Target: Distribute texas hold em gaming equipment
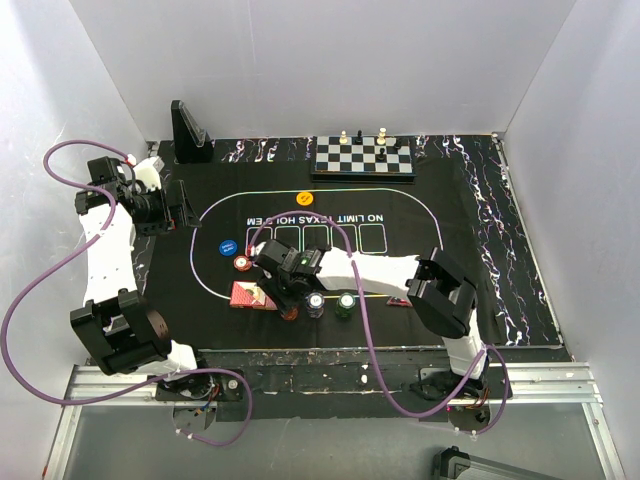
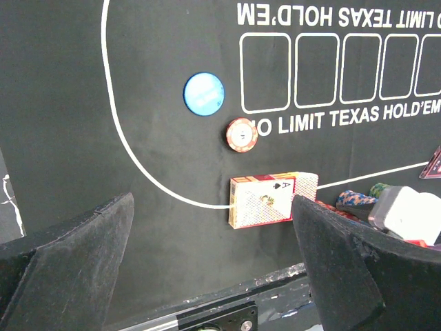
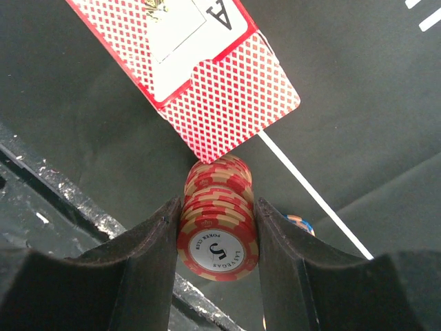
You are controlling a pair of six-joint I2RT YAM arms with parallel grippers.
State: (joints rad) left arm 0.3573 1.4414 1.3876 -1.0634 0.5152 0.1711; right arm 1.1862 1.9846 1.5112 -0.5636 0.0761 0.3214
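Distribution of poker equipment, at what the layout suggests is an early stage. The right claw [image 3: 218,207] stands at the near rim of the printed oval on the black Hold'em mat [image 1: 410,250]. Its fingers [image 3: 151,262] press against opposite sides of an upright stack of red chips [image 3: 217,241] (a grip, as far as the wrist view shows). Just beyond the stack, the red-backed card pack [image 3: 207,83] lies flat on the mat. The left claw [image 2: 212,207] hangs wide open and empty above the mat's left side, apart from every item.

Three pieces lie singly. A blue chip [image 2: 204,93] and a red-and-white chip [image 2: 242,134] sit near the oval's left curve, and an orange chip [image 1: 305,198] sits on its far rim. A white chip [image 1: 316,300] and a green chip [image 1: 345,300] sit just beside the right claw at the near rim (whether single or stacked cannot be told). The dark red triangular marker [image 2: 434,165] shows at the edge of the left wrist view, to the right of the pack.

The printed card frames [image 2: 337,69] are bare, and no loose card is visible, so dealing appears not yet begun. Most equipment is clustered at the near rim, which suggests the larger share of the task is left. The chessboard [image 1: 363,157], at the far edge of the worktop [image 1: 500,250], plays no part.
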